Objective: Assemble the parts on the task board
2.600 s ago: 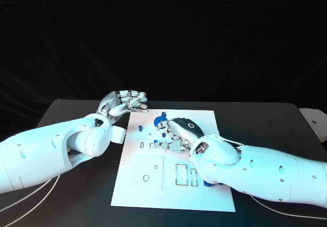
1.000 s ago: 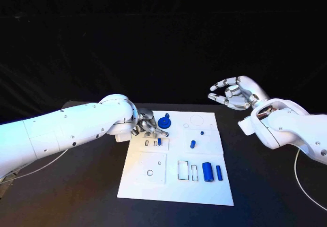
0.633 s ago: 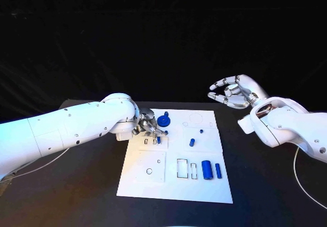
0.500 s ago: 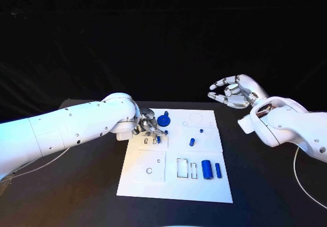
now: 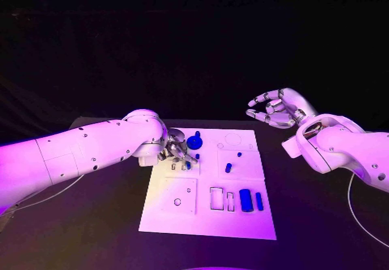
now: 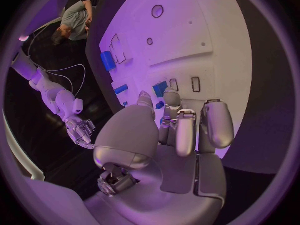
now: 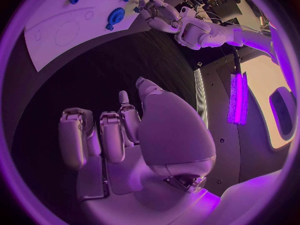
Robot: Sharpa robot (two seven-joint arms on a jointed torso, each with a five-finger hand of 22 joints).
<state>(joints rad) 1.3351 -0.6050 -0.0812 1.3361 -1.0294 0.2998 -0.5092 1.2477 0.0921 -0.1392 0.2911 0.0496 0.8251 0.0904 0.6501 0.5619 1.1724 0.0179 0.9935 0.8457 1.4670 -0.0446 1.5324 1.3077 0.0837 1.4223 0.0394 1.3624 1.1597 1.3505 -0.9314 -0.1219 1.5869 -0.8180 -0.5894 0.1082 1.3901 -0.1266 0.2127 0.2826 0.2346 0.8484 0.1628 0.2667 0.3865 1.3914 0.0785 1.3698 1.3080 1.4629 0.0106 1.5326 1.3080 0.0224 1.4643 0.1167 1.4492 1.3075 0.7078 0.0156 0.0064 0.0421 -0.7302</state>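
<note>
The white task board (image 5: pixel 182 216) lies in the middle of the table. My left hand (image 5: pixel 180 151) is down on its far left part, fingers curled. In the left wrist view its thumb and a finger close round a small blue part (image 6: pixel 160 104) at a row of slots (image 6: pixel 195 83). A round blue part (image 5: pixel 194 144) stands just beyond that hand. A short blue peg (image 5: pixel 227 167) lies mid-board, and two blue cylinders (image 5: pixel 245 200) lie near the right edge. My right hand (image 5: pixel 275 109) hangs raised off the board's far right, fingers apart and holding nothing.
Black table (image 5: pixel 324 214) surrounds the board on all sides. The board has a square recess with a hole (image 5: pixel 178 201) near its front left. The right wrist view shows the board (image 7: pixel 62 32) and my left hand (image 7: pixel 159 12) far off.
Since 2.6 s ago my right hand has left the board and risen to the right, while my left hand has come down onto the board's far left. Over the last second both barely move.
</note>
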